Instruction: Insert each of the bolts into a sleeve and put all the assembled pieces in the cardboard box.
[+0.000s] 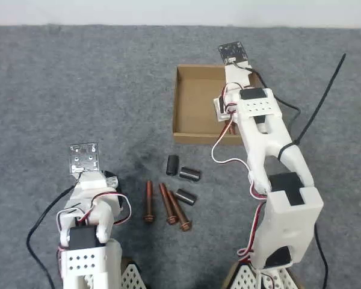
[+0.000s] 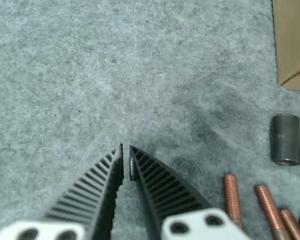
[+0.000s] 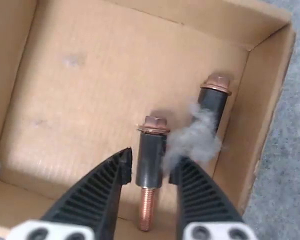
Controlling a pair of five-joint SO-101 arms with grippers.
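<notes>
**Cardboard box (image 1: pixel 195 102), two pieces in**

It sits on grey felt (image 1: pixel 78 78), partly hidden under the right arm (image 1: pixel 271 150). The right gripper (image 3: pixel 154 156) hangs in it, jaws apart astride one sleeved bolt (image 3: pixel 151 162). A grey wisp (image 3: pixel 195 140), perhaps lint, blurs any contact. A second sleeved bolt (image 3: pixel 213 102) lies beside. The left gripper (image 2: pixel 126 148), nearly closed, holds nothing. Three bare bolts (image 1: pixel 167 203) and three sleeves (image 1: pixel 189 174) lie between the arms.
</notes>
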